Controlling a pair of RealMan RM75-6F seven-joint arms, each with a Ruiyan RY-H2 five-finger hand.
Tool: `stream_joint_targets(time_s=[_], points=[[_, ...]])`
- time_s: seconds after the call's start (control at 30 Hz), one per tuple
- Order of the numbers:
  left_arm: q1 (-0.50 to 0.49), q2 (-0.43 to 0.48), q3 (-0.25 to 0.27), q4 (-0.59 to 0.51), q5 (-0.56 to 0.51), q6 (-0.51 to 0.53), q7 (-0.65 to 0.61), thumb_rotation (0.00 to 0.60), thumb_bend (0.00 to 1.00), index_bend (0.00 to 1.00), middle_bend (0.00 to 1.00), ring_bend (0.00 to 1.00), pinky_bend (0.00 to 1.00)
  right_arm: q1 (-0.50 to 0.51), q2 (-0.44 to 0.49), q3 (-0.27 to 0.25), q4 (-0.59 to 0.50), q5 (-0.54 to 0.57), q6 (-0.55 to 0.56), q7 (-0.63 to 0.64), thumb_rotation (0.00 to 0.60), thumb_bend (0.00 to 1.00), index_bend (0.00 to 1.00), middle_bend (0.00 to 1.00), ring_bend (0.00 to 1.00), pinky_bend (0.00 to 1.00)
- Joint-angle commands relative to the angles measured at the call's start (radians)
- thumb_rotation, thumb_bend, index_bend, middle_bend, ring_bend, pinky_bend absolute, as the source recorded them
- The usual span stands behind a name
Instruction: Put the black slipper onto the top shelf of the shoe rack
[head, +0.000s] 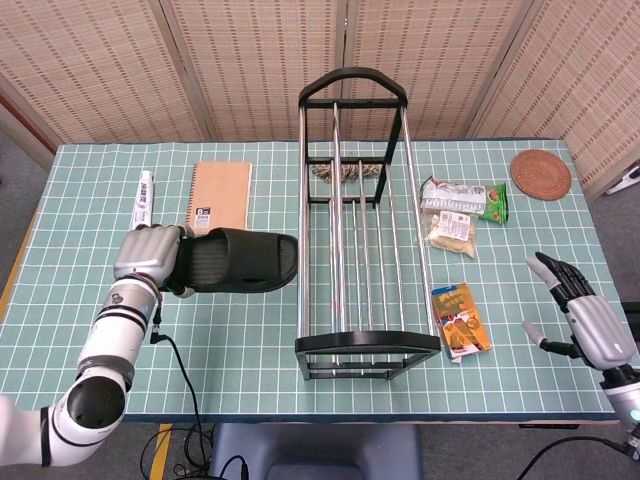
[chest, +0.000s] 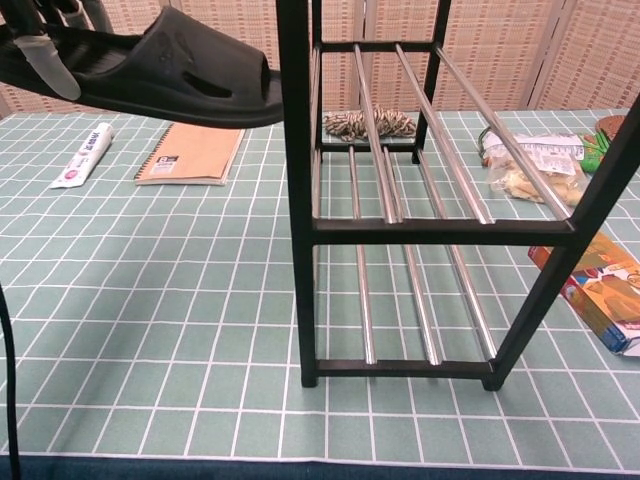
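My left hand grips the heel end of the black slipper and holds it in the air, level, sole down. The slipper's toe nearly touches the left post of the black and chrome shoe rack. In the chest view the slipper hangs at the upper left, toe against the rack's front left post, and part of the left hand shows on its heel. The rack's top rails carry nothing. My right hand hovers open at the table's right edge.
A notebook and a toothpaste tube lie behind the slipper. A rope coil sits behind the rack. Snack packets, an orange packet and a round woven coaster lie to the right. A cable trails from the left arm.
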Motion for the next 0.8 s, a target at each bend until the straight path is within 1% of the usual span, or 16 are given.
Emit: stream_joint_targets(time_s=[0.03, 0.23, 0.6, 0.8], points=[[-0.003, -0.018, -0.003, 0.006, -0.004, 0.009, 0.007, 0.6, 0.15, 0.43, 0.31, 0.18, 0.14, -0.01, -0.002, 0.002, 0.002, -0.015, 0.038, 0.005, 0.6, 0.34, 0.0, 0.0, 0.0, 0.0], [-0.009, -0.055, -0.01, 0.014, -0.013, 0.038, 0.014, 0.6, 0.15, 0.43, 0.31, 0.18, 0.14, -0.034, 0.005, 0.002, 0.002, -0.034, 0.101, 0.008, 0.6, 0.34, 0.0, 0.0, 0.0, 0.0], [-0.039, -0.101, -0.045, 0.029, -0.059, 0.088, 0.057, 0.6, 0.15, 0.43, 0.31, 0.18, 0.14, -0.035, 0.009, -0.001, 0.004, -0.038, 0.106, 0.016, 0.6, 0.34, 0.0, 0.0, 0.0, 0.0], [-0.06, -0.132, -0.073, 0.04, -0.08, 0.111, 0.08, 0.6, 0.15, 0.43, 0.31, 0.18, 0.14, -0.035, 0.011, -0.003, 0.002, -0.038, 0.105, 0.02, 0.6, 0.34, 0.0, 0.0, 0.0, 0.0]])
